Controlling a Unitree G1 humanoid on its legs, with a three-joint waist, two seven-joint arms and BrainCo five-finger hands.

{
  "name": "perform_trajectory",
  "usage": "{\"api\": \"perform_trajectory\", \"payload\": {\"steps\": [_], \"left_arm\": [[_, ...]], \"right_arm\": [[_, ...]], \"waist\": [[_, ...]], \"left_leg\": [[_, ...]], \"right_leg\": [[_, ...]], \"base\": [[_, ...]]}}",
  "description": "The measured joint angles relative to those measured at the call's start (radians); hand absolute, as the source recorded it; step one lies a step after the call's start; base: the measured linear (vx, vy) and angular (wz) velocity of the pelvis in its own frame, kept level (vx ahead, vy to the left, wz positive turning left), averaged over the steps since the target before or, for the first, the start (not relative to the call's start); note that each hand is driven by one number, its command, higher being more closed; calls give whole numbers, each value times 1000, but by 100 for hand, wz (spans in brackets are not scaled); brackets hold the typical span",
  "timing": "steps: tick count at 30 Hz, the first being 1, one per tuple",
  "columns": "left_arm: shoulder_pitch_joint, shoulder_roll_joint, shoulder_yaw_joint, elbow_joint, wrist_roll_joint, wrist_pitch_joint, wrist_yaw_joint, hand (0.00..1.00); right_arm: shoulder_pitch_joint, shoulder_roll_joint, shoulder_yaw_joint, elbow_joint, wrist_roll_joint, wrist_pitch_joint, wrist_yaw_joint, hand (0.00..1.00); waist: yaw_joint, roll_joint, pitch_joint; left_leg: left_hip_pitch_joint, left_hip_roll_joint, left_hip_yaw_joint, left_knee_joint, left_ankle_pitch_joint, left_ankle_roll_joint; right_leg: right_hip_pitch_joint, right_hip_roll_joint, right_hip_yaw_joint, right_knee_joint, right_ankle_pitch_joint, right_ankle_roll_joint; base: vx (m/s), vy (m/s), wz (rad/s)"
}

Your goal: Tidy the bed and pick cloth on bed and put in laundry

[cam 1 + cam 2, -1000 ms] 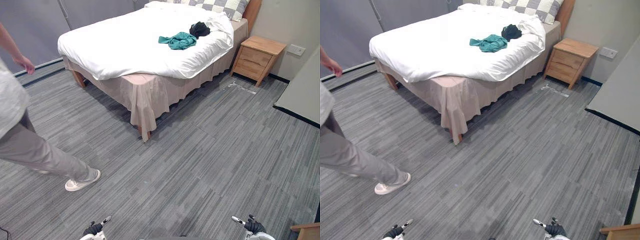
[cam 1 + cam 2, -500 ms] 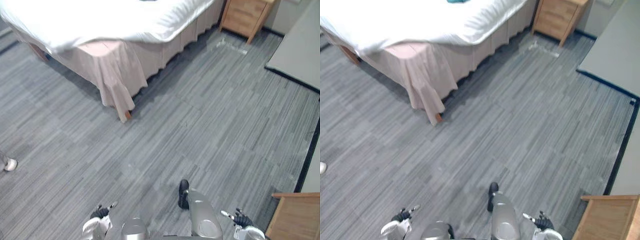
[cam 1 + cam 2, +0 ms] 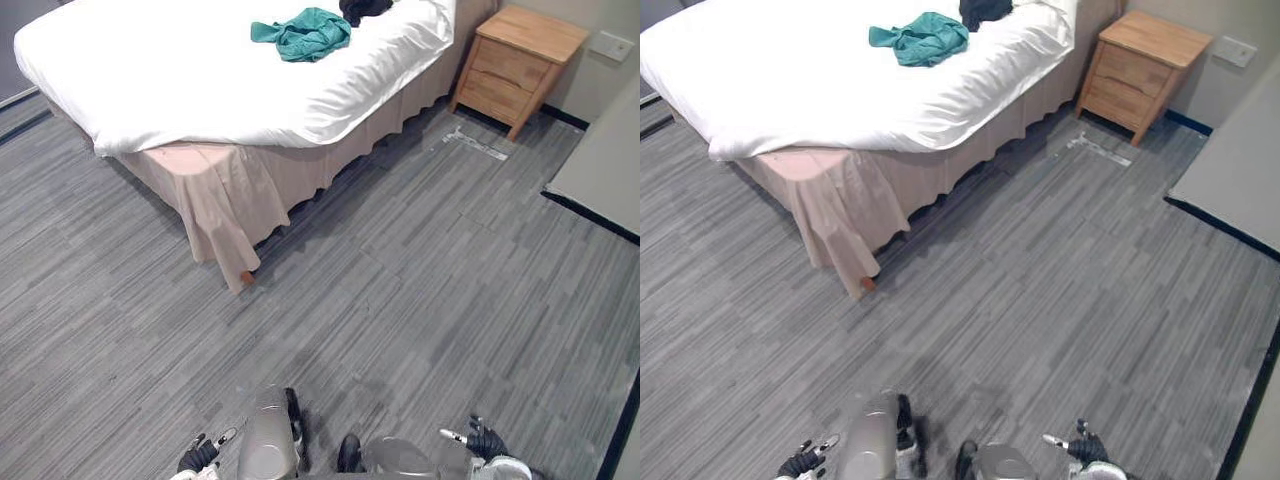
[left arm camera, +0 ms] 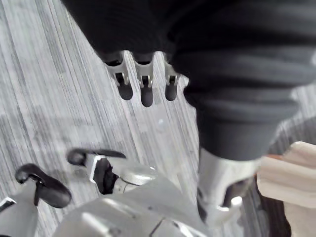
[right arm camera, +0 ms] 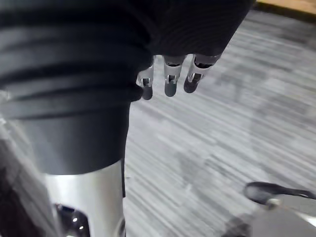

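A teal cloth lies crumpled on the white bed cover, towards the head of the bed. A black cloth lies just beyond it, near the pillows. Both hands hang low, far from the bed. My left hand shows at the bottom edge of the left eye view and my right hand at the bottom right. In the left wrist view the left hand's fingers hang straight and hold nothing. In the right wrist view the right hand's fingers hang relaxed over the carpet, also empty.
Grey striped carpet stretches between me and the bed. A pink bed skirt hangs at the near corner. A wooden nightstand stands right of the bed, and a grey panel lies along the right edge.
The camera has dipped and risen again, and the bed now sits closer and more to the left. The person on the left has left the view. Both hands stay low and empty.
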Motion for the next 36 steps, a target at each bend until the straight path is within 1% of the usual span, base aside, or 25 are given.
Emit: {"api": "perform_trajectory", "payload": {"steps": [1, 2, 3, 4, 7, 8, 9, 10, 11, 13, 14, 15, 16, 19, 20, 21, 22, 23, 24, 25, 26, 27, 29, 33, 36], "left_arm": [[-11, 10, -6, 2, 2, -2, 2, 0], [-19, 16, -15, 3, 4, -3, 7, 0], [-19, 19, -30, 10, 5, -3, 23, 0], [-18, 22, -39, 9, 5, -2, 22, 0], [-18, 32, -54, -18, 8, 1, 19, 0], [-25, 42, -55, -31, 8, 6, 20, 0], [-26, 50, -55, -33, 8, 9, 21, 0], [-25, 61, -55, -31, 8, 15, 23, 0], [-19, 70, -54, -29, 8, 17, 28, 0], [14, 85, -53, -29, 8, 17, 39, 0], [19, 82, -49, -21, 8, 16, 41, 0], [22, 54, -50, -22, 6, 11, 39, 0], [29, 34, -50, -25, 4, -1, 37, 0], [7, 11, -43, -29, 9, -11, 37, 0], [-1, 2, -41, -31, 9, -29, 36, 0], [2, -4, -42, -39, 9, -45, 37, 0], [4, -8, -45, -51, 9, -62, 39, 0], [7, -12, -46, -97, 13, -103, 46, 0], [7, -12, -45, -121, 25, -122, 54, 0], [10, -12, -42, -192, 70, -169, 90, 0], [12, -12, -41, -228, 93, -190, 110, 0], [7, 4, -40, -300, 140, -223, 149, 0], [-26, 54, -40, -446, 227, -264, 213, 0], [-148, 232, -3, -656, 313, -331, 265, 0], [-224, 328, 10, -705, 313, -339, 264, 0]], "right_arm": [[-17, 6, 2, 15, 0, 5, 3, 0], [-34, 18, 3, 29, 0, 8, 4, 0], [-41, 31, 29, 42, 0, 9, 6, 0], [-39, 36, 34, 41, 1, 8, 6, 0], [-37, 56, 35, 37, 55, 15, 0, 0], [-35, 62, 35, 36, 78, 25, -2, 0], [-33, 63, 34, 36, 86, 30, -2, 0], [-25, 68, 29, 37, 101, 38, -4, 0], [-12, 74, 26, 38, 101, 45, -6, 0], [25, 90, 26, 39, 100, 50, -5, 0], [53, 91, 20, 41, 100, 59, -3, 0], [71, 74, 19, 42, 97, 72, -1, 0], [73, 60, 18, 44, 83, 86, 2, 0], [68, 55, -10, 59, 61, 94, 13, 0], [66, 51, -22, 67, 61, 95, 18, 0], [70, 46, -21, 78, 62, 94, 19, 0], [63, 46, -20, 80, 63, 93, 20, 0], [36, 39, -21, 75, 64, 84, 22, 0], [26, 38, -21, 74, 64, 81, 23, 0], [13, 38, -25, 61, 63, 78, 25, 0], [14, 37, -27, 50, 63, 77, 25, 0], [14, 46, -27, 38, 63, 74, 25, 0], [32, 50, -26, 35, 62, 71, 28, 0], [109, 52, -25, 34, 69, 45, 14, 0], [124, 57, -25, 34, 69, 35, -4, 0]], "waist": [[-1, -11, 4], [-1, -11, 4], [-2, -5, 7], [-1, -3, 9], [3, 11, 13], [4, -1, 6], [4, -10, 1], [5, -22, 0], [6, -34, -1], [6, -60, -15], [1, -55, -24], [-3, 4, -47], [3, 40, -67], [-21, 51, -51], [-21, 64, -33], [-19, 65, -31], [-14, 65, -31], [-9, 61, -29], [-8, 61, -29], [-4, 67, -30], [-4, 74, -31], [2, 73, -28], [-2, 55, -19], [-20, 59, -20], [-34, 60, -21]], "left_leg": [[8, -9, -24, 9, -10, -18], [36, -7, -64, 18, -30, -38], [109, -2, -130, 7, -45, -63], [141, 0, -155, -7, -50, -73], [251, 25, -282, -99, -32, -145], [274, 31, -337, -152, -12, -188], [279, 32, -357, -169, -7, -207], [290, 40, -386, -177, -9, -241], [315, 49, -407, -177, -22, -278], [357, 50, -432, -178, -53, -333], [397, 75, -456, -181, -78, -377], [410, 125, -469, -211, -80, -392], [400, 145, -471, -204, -41, -395], [262, 205, -459, 54, 69, -313], [231, 220, -459, 168, 48, -343], [221, 210, -453, 186, 33, -359], [212, 189, -443, 167, 21, -358], [192, 121, -438, 50, 19, -358], [186, 100, -439, -15, 23, -354], [188, 68, -440, -177, 81, -321], [190, 65, -440, -230, 130, -310], [216, 56, -427, -269, 138, -331], [244, 26, -421, -334, 159, -325], [305, -9, -422, -388, 167, -318], [327, -17, -416, -419, 178, -315]], "right_leg": [[-71, -47, -5, 152, 2, -5], [-118, -88, -18, 235, -16, -30], [-129, -117, -19, 194, -25, -29], [-129, -119, -13, 150, -25, -26], [-170, -90, 89, -182, 21, 22], [-214, -77, 181, -378, 115, 45], [-229, -76, 230, -475, 174, 52], [-246, -78, 300, -601, 265, 52], [-255, -83, 349, -673, 347, 63], [-254, -98, 375, -682, 415, 45], [-264, -85, 369, -592, 508, 35], [-292, -39, 338, -515, 430, 10], [-319, -20, 325, -474, 385, -15], [-258, -16, 279, -504, 368, -59], [-172, -3, 252, -550, 366, -79], [-129, 0, 241, -578, 364, -89], [-99, 5, 241, -600, 364, -94], [-77, 8, 250, -636, 366, -98], [-76, 10, 256, -641, 367, -100], [-77, 21, 270, -648, 367, -99], [-78, 30, 273, -649, 365, -96], [-78, 28, 289, -648, 361, -90], [-77, 7, 286, -649, 352, -76], [-26, -18, 279, -666, 338, -55], [-16, -22, 281, -674, 338, -55]], "base": [[560, -75, 75], [782, -102, 111], [663, -101, 113], [539, -106, 126], [457, -243, 118], [312, -255, 103], [390, -337, 114], [407, -367, 79], [407, -378, 70], [436, -458, 46], [515, -562, 43], [522, -502, 36], [407, -369, 30], [348, -358, 35], [362, -286, 34], [340, -245, 13], [281, -166, -14], [224, -113, -23], [263, -87, -36], [205, -34, -30], [210, 13, -37], [180, 33, -20], [149, 48, 1], [102, 67, 10], [37, 32, -4]]}}
